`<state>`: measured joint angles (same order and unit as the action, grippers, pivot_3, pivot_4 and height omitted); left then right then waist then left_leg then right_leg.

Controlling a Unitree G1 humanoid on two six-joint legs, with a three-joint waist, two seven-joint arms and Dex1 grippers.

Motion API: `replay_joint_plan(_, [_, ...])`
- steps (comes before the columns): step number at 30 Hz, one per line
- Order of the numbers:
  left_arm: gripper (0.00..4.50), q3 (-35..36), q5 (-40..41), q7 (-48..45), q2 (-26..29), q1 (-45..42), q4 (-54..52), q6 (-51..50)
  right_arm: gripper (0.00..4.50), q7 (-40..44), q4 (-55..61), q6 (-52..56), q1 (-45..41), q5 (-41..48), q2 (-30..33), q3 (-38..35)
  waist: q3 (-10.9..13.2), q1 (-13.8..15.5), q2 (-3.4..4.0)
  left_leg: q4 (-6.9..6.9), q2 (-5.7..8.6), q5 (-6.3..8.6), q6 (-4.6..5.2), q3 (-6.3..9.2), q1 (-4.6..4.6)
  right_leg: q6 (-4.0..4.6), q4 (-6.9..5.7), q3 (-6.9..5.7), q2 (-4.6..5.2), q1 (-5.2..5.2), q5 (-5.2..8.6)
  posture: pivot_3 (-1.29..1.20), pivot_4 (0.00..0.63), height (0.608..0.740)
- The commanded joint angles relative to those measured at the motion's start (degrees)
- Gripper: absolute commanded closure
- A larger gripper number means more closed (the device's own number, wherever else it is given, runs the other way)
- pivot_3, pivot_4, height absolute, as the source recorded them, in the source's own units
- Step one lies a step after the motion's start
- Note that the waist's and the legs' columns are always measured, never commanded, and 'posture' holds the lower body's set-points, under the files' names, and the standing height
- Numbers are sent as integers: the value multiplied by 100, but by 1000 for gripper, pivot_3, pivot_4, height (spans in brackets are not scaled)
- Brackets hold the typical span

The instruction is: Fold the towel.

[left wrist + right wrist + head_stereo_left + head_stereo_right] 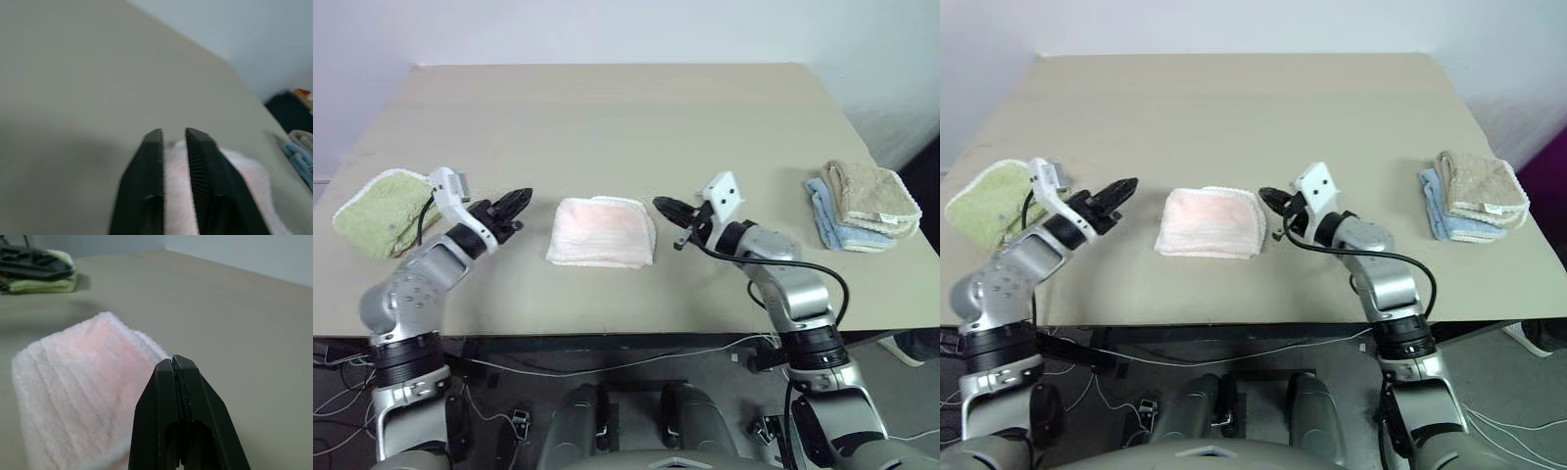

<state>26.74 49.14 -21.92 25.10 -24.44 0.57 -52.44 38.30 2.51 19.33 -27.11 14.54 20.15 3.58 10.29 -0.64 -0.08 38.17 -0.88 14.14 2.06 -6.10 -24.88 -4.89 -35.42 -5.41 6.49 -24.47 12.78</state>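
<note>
The towel (602, 232) is pale pink terry with white scalloped edging. It lies folded into a small rectangle on the table between my two grippers. My left gripper (520, 200) hovers just left of it, pointing at it, its fingers (151, 161) a narrow gap apart with nothing between them. The towel (242, 171) shows beyond those fingers. My right gripper (663, 206) hovers just right of the towel, apart from it, shut and empty. In the right wrist view its closed fingers (176, 382) stand before the towel (78, 391).
A light green folded towel (380, 211) lies near the table's left edge, behind my left arm. A beige towel (871, 196) sits on a light blue one (832, 220) at the right. The tan table (607, 117) stretches bare beyond.
</note>
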Motion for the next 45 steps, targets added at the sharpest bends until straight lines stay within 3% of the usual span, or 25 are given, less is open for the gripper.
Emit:
replay_joint_plan(1, [2565, 225, 623, 156, 6, -52, 161, -765, 4500, -18, 335, 9, 18, 75, 88, -119, 2, 1, -3, 0, 1, 0, 0, 0, 0, 0, 0, 0, 1, 0, 0, 0, 150, 740])
replay_joint_plan(8, [176, 1, 836, 283, -161, -91, 554, -1557, 4500, -110, 354, -24, 42, 51, 137, -125, 2, -14, -3, 0, 0, -1, -2, 0, 0, 0, -1, 0, 0, 0, 0, 0, 150, 740])
replay_joint_plan(9, [46, -68, 799, 279, -188, -107, 642, -1616, 4500, -128, 372, -29, 58, 45, 142, -125, 2, -12, -3, 0, 0, -1, -2, 0, 0, 0, -1, 0, -1, 0, 0, 0, 150, 740])
replay_joint_plan(16, [46, -432, 706, 252, -391, -283, 942, -1894, 4500, -239, 470, -13, 134, 38, 192, -187, 0, 40, -3, 1, 5, -1, -3, 0, 3, 0, -2, 0, 4, 3, 0, 0, 150, 740])
replay_joint_plan(26, [46, -414, 1103, 485, -950, -336, 486, -2614, 4500, -330, 565, 25, 172, 55, 272, -264, -1, 138, -4, 3, 11, 0, -2, 0, 4, 0, -2, 0, 10, 7, 0, 0, 150, 740])
replay_joint_plan(30, [961, -312, 1125, 622, -1078, -274, 432, -2695, 4500, -355, 568, 31, 168, 64, 277, -254, -1, 137, -4, 3, 11, 0, -2, 0, 4, 0, -2, 0, 10, 7, 0, 0, 150, 740])
replay_joint_plan(40, [4416, 9, 1236, 969, -1354, -123, 302, -2687, 4500, -359, 523, 32, 90, 59, 242, -216, -1, 124, -4, 3, 9, -1, -2, 1, 5, 0, -3, 1, 7, 7, 0, 0, 150, 740])
replay_joint_plan(45, [4464, 192, 1346, 1176, -1490, -73, 244, -2584, 4500, -359, 509, 32, 74, 57, 234, -211, -1, 121, -4, 4, 9, -1, -2, 1, 6, 0, -4, 1, 7, 7, 0, 0, 150, 740])
